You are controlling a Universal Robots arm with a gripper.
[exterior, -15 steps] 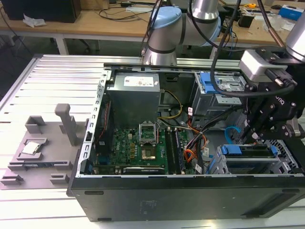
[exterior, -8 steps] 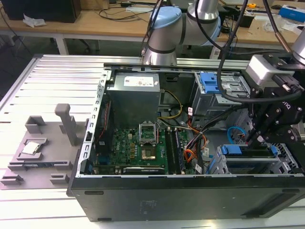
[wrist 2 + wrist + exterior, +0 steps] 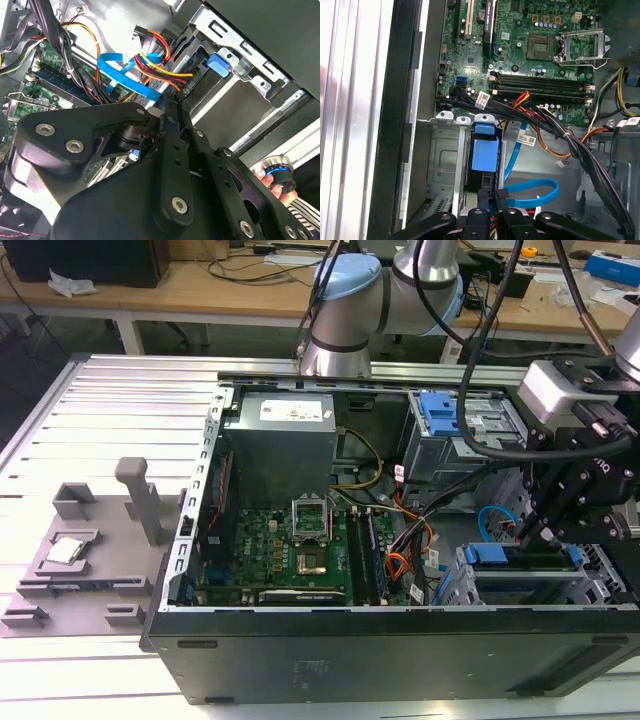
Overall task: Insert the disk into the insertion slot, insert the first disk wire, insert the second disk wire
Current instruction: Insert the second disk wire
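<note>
The gripper (image 3: pixel 537 537) hangs over the drive cage at the front corner of the open computer case (image 3: pixel 300 660), on the exterior view's right. Its fingers (image 3: pixel 492 200) are pressed together; whether they pinch a connector I cannot tell. The disk (image 3: pixel 484 155) (blue carrier showing) already sits inside the insertion slot (image 3: pixel 445 165), just beside the fingertips. The first wrist view shows the second disk wire (image 3: pixel 532 192) looping beside the gripper; the second wrist view adds the orange, red and black wire bundle (image 3: pixel 157 62) crossing it. The motherboard (image 3: pixel 275 550) lies mid-case.
</note>
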